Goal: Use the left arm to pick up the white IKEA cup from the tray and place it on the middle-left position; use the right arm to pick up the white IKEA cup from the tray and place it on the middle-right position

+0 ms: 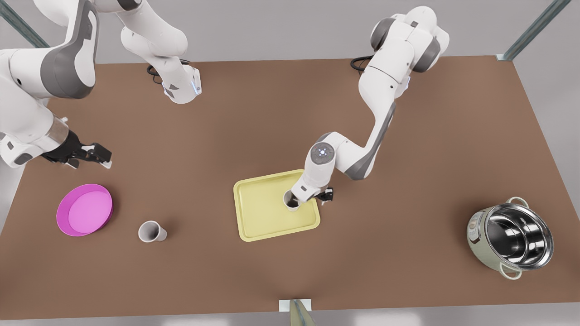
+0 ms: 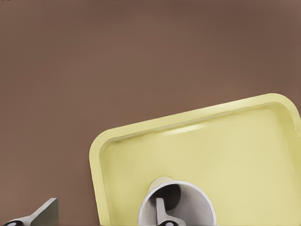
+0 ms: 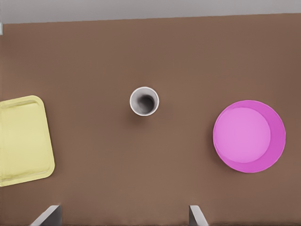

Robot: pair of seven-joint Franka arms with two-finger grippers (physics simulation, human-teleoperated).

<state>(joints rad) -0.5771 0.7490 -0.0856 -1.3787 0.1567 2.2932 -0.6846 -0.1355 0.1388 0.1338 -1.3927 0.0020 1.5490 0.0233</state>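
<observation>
The pale-yellow tray (image 1: 265, 213) (image 2: 235, 146) (image 3: 21, 141) lies mid-table. One white cup (image 1: 291, 204) (image 2: 197, 205) stands upright near the tray's corner at the front view's right. My left gripper (image 1: 309, 198) (image 2: 104, 217) is lowered over it and open: one finger (image 2: 161, 213) is inside the cup, the other finger (image 2: 46, 214) is outside, off the tray. A second white cup (image 1: 151, 231) (image 3: 144, 101) stands on the bare table toward the front view's left. High above that side, my right gripper (image 1: 93, 154) (image 3: 123, 215) hangs open and holds nothing.
A round magenta dish (image 1: 84, 209) (image 3: 249, 135) sits beside the table cup at the front view's left. A steel pot (image 1: 512, 237) with pale handles stands far to the front view's right. Brown tabletop lies between tray and pot.
</observation>
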